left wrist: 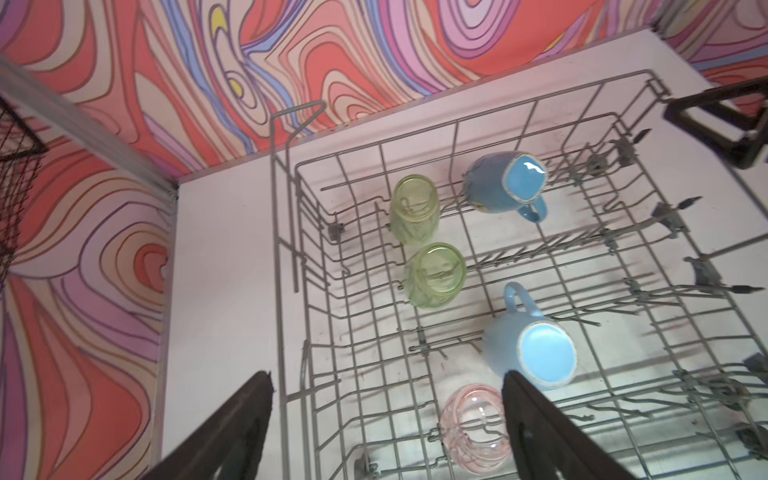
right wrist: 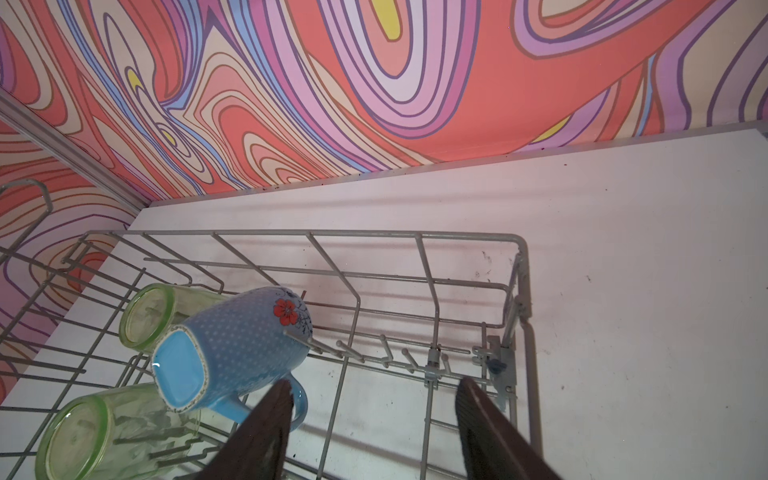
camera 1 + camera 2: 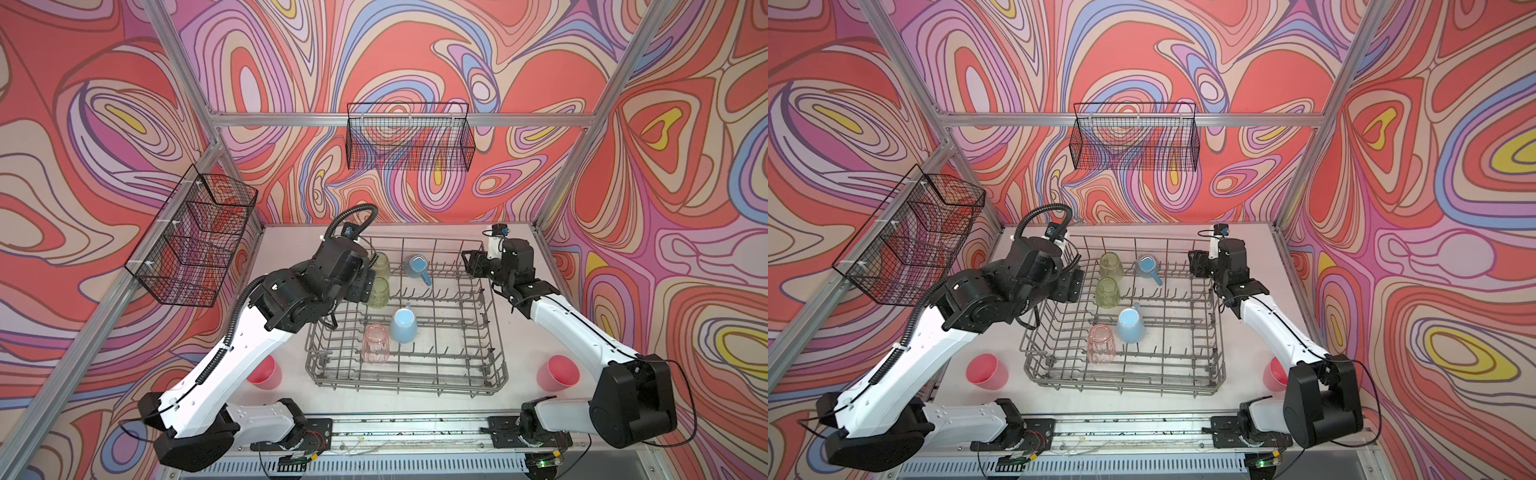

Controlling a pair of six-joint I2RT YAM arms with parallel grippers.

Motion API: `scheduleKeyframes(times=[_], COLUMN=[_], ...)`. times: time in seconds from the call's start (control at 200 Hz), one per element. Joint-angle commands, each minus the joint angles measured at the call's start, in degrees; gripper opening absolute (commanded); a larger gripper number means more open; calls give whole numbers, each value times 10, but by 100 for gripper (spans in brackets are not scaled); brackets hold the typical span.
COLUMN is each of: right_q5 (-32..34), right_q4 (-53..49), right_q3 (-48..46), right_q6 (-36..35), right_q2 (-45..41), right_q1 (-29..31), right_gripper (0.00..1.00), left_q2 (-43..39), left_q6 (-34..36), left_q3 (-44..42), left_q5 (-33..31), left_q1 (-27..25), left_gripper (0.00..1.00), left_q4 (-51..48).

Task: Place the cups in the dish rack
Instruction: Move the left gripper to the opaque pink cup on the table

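Left wrist view: left jaws wide, empty, hanging over the dish rack [image 1: 296,249] side wall, right jaws apart and empty; five cups [image 3: 402,326] racked, left pink cup [image 3: 266,371] and right pink cup [image 3: 559,372] on the tabletop [image 1: 224,249]; low swing out could snag rack wire.

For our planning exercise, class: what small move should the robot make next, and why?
Probably draw the left gripper, open and empty above the rack, back toward the left pink cup on the table beside that arm. Only it and the right pink cup are outside the rack; the rest are loaded.
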Motion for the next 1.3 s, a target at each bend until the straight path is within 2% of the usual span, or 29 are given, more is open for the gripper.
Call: scheduleKeyframes(times=[0.0,0.255,0.346,0.531,0.626,0.951,1.157,1.297], right_q5=[0,-8,0,14,17,-20,-90,-120], right_q4=[7,25,29,33,37,84,150,170], right_q3=[5,-3,-9,-18,-21,-53,-86,-96], right_q6=[-5,-17,-24,-38,-44,-74,-96,-110], right_q2=[8,3,-9,-31,-39,-55,-65,-68], right_q1=[5,17,22,24,24,25,33,38], right_gripper=[64,64,64,64,64,64,64,64], left_q2=[-32,-131,-142,-137,-145,-162,-162,-159], left_q6=[-40,-106,-123,-185,-214,-290,-285,-270], left_q3=[-12,-111,-140,-190,-234,-346,-376,-395], left_q5=[-1,92,132,131,153,160,145,157], left_q1=[52,246,296,320,341,382,426,460], left_gripper=[85,78,77,77,77,65,58,54], left_q4=[-88,-120,-124,-139,-129,-130,-131,-110])
